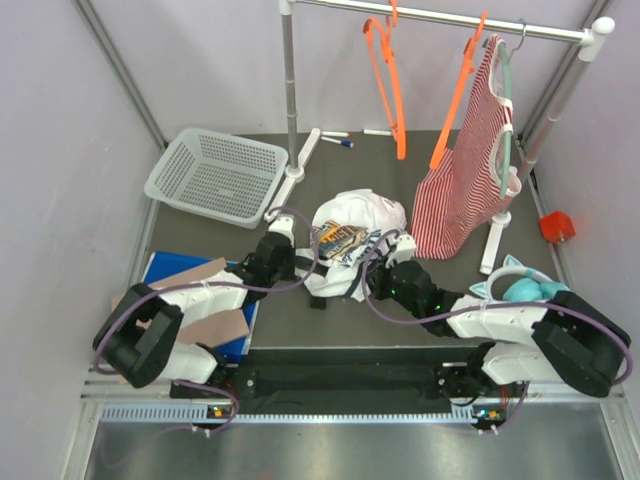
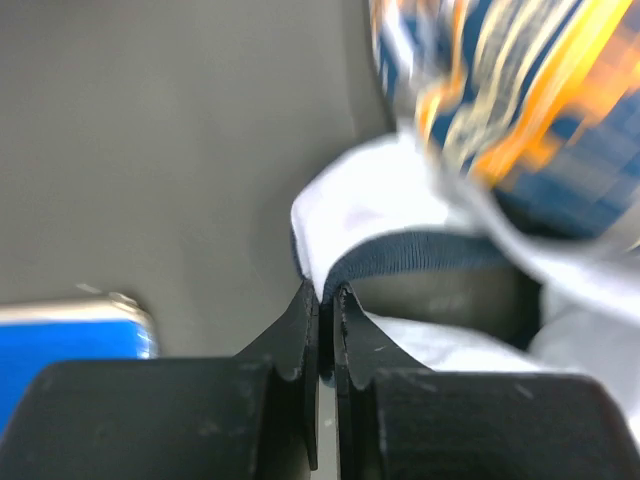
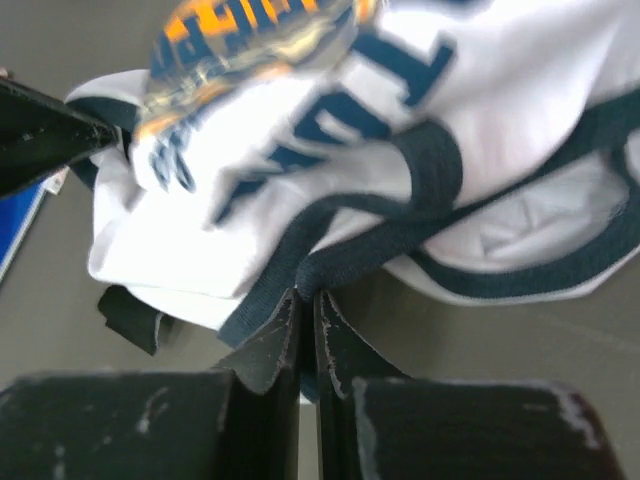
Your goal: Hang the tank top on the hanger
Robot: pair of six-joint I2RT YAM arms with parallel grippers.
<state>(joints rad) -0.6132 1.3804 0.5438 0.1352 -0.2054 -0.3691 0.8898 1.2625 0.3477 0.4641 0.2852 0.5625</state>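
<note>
Closed jaws of the left gripper (image 2: 327, 296) pinching the navy trim (image 2: 420, 252) of the white tank top (image 2: 370, 200). Upper right: blurred orange-and-blue print (image 2: 520, 90). Lower left: blue flat object (image 2: 70, 335) on the grey table (image 2: 150, 150).

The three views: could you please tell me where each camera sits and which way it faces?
Top external: above and behind, looking down at both arms and the tank top.
Left wrist: on the wrist, facing forward past the shut left hand pinching navy trim.
Right wrist: likewise, right hand pinching trim.
Shared: the printed top.
</note>
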